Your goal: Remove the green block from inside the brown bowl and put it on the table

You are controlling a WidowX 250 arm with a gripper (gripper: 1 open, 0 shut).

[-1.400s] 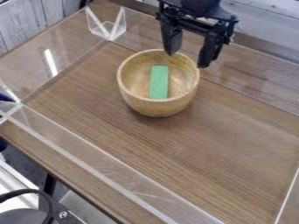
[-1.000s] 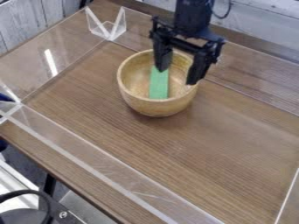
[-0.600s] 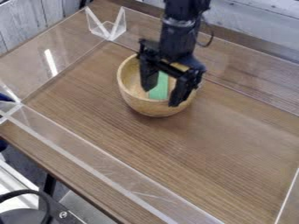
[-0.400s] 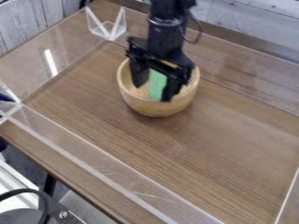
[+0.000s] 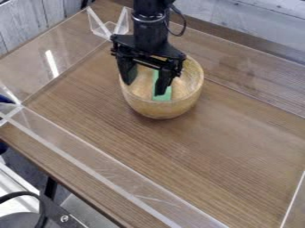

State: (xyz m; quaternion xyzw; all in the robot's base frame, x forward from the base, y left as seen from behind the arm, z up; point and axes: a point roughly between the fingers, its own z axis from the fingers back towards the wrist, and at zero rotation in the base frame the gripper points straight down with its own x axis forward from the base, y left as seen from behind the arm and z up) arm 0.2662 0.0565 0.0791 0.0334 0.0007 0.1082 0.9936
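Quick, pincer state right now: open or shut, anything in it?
Pincer: open, its two sides spread over the brown bowl; nothing held, and the green block sits inside the bowl.

From here I see the green block [image 5: 162,87] inside the brown bowl [image 5: 181,104], on the table's [image 5: 143,160] far half.
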